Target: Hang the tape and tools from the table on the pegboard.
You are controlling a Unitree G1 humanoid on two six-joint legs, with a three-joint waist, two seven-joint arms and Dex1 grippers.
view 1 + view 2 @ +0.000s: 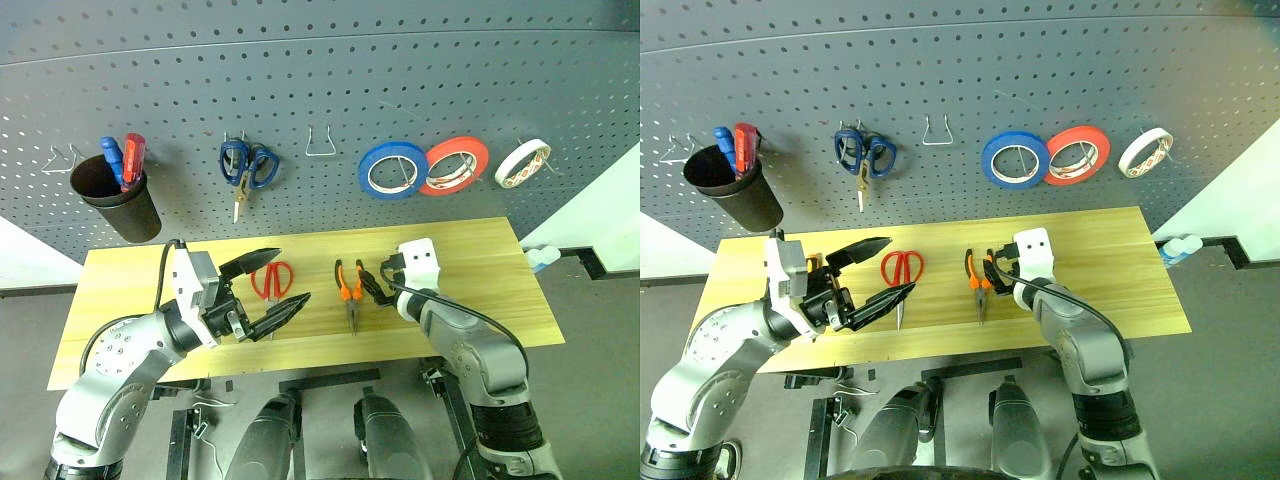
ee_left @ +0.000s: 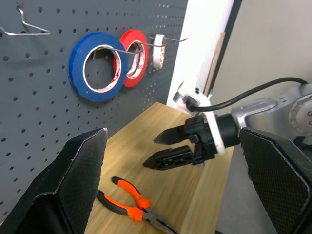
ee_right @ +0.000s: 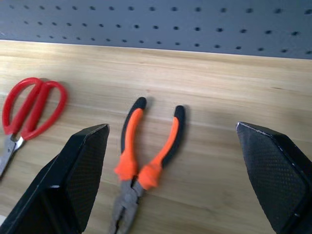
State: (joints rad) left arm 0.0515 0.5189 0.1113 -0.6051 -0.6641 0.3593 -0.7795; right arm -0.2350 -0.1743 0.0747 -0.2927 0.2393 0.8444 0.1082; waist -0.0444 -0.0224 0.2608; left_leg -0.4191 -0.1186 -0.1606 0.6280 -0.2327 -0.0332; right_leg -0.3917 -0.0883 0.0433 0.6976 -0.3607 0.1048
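Right tool (image 3: 170, 180): we see it wide open and empty, over the table (image 1: 480, 250).
Pliers (image 3: 146, 161): flat between its fingers.
Left tool (image 1: 270, 285): open, empty; red scissors (image 1: 272, 280) just behind.
Tape (image 1: 522, 162): hangs on pegboard (image 1: 320, 60).

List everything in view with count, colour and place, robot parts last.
pegboard: one, dark grey, behind table
table: one, light yellow wood
cup: one, black, pegboard left, holds blue and red screwdrivers
blue-handled scissors: one, hung on pegboard
empty hooks: two, metal, pegboard middle and left of cup
blue tape: one, on hook
red-orange tape: one, beside blue
whitish tape: one, rightmost hook
red-handled scissors: one, on table
pliers: one, orange-and-black, on table
left hand: black fingers, open, above scissors
right hand: open, at pliers
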